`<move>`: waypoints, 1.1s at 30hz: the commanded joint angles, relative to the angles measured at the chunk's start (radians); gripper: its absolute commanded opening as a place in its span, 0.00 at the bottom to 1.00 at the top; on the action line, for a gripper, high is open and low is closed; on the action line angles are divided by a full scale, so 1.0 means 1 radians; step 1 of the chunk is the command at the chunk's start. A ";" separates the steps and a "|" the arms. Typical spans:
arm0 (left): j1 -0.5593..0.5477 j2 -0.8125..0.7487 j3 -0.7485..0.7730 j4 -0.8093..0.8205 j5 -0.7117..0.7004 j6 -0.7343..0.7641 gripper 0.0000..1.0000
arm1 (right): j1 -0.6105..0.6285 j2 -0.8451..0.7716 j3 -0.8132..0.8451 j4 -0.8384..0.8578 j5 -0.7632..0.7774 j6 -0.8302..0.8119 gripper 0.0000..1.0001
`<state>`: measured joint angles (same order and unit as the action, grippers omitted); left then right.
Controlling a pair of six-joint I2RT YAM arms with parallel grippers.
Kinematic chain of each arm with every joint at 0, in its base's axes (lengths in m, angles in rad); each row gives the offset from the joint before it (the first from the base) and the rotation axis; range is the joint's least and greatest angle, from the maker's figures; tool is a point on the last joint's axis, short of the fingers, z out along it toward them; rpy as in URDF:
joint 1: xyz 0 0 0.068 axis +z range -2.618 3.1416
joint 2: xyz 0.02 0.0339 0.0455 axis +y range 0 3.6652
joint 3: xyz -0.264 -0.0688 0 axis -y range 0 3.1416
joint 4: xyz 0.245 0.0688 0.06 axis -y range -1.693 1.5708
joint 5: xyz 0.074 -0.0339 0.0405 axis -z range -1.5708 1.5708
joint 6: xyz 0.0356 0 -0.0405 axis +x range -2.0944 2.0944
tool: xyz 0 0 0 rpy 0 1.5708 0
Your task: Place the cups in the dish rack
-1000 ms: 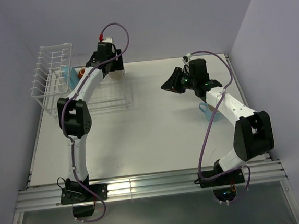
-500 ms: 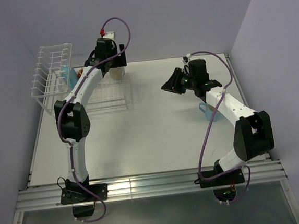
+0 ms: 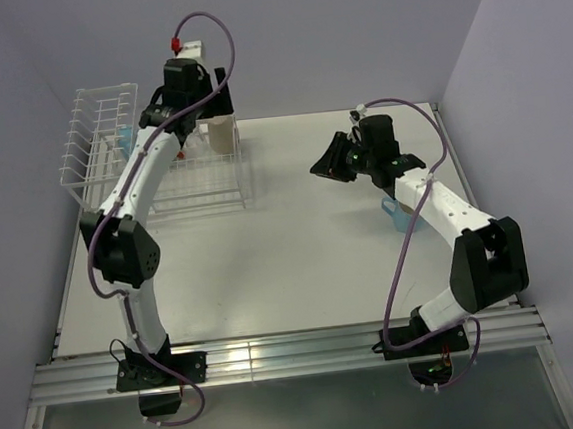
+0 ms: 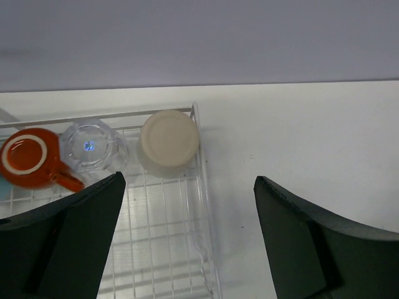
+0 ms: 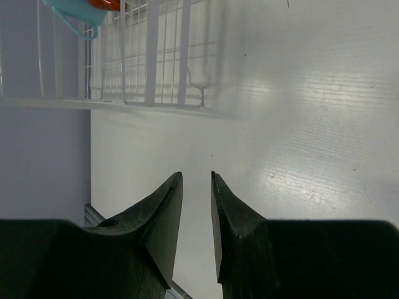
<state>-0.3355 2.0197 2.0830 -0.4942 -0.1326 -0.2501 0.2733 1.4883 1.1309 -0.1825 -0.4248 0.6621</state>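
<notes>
The white wire dish rack (image 3: 99, 140) stands at the back left. Along its back edge sit a red-orange cup (image 4: 28, 165), a clear tumbler (image 4: 93, 146) and an upturned beige cup (image 4: 168, 142) (image 3: 221, 135). A light blue mug (image 5: 78, 9) also lies in the rack (image 5: 149, 56). My left gripper (image 4: 188, 179) (image 3: 203, 116) hangs open and empty above the rack's right end (image 4: 202, 205). Another light blue mug (image 3: 404, 214) stands on the table, partly hidden under my right arm. My right gripper (image 5: 196, 175) (image 3: 327, 161) hovers over the table, its jaws a narrow gap apart with nothing between them.
The white table (image 3: 299, 243) is walled at the back and on both sides. An aluminium rail (image 3: 279, 356) with both arm bases runs along the near edge. The rack's tall plate slots (image 3: 92, 116) rise at the far left.
My left arm has risen and drawn back from the rack, leaving the beige cup standing in its back right corner. The right arm has stayed still.
</notes>
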 commanded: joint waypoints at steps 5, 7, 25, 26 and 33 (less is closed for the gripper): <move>0.001 -0.360 -0.085 -0.125 -0.064 -0.090 0.92 | 0.033 -0.164 0.023 -0.133 0.231 -0.081 0.33; 0.001 -0.459 -0.125 -0.167 -0.082 -0.106 0.92 | 0.037 -0.195 0.015 -0.196 0.311 -0.101 0.33; 0.001 -0.937 -0.689 -0.023 0.091 -0.161 0.93 | -0.146 -0.381 -0.163 -0.425 0.805 -0.053 0.46; 0.001 -0.935 -0.695 -0.020 0.100 -0.163 0.93 | -0.161 -0.385 -0.174 -0.417 0.799 -0.059 0.46; 0.001 -0.937 -0.735 0.008 0.165 -0.172 0.93 | -0.232 -0.375 -0.223 -0.400 0.767 -0.101 0.44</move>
<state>-0.3355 1.1034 1.3510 -0.5579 -0.0181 -0.4091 0.0479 1.1332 0.9291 -0.5983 0.3252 0.5797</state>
